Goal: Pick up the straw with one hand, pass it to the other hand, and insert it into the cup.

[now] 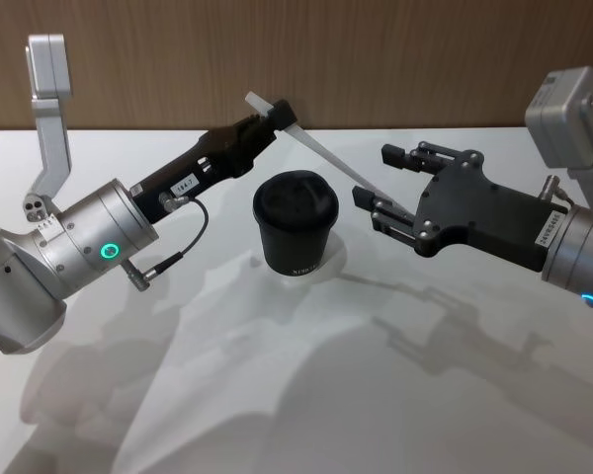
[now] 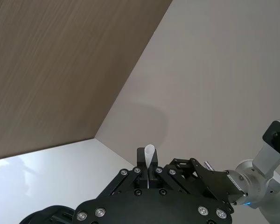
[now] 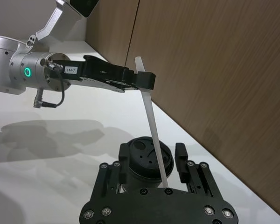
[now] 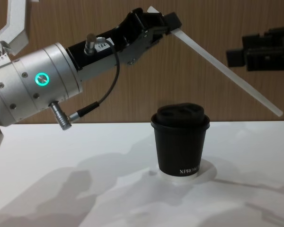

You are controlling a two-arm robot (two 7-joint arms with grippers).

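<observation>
My left gripper (image 1: 277, 114), black with a white label and a cable on a silver wrist, is shut on the upper end of the white straw (image 1: 321, 150). The straw slants down to the right, above and behind the black lidded cup (image 1: 295, 222). My all-black right gripper (image 1: 376, 176) is open, its fingers on either side of the straw's lower part without pinching it. In the right wrist view the straw (image 3: 147, 102) passes between my spread fingers (image 3: 126, 156) above the cup's lid (image 3: 140, 154). In the chest view the straw's (image 4: 227, 71) lower end hangs free to the right of the cup (image 4: 181, 142).
The cup stands upright on a white table (image 1: 277, 395), in front of a brown wood-panelled wall (image 1: 326, 49). Arm shadows lie across the table in front of the cup.
</observation>
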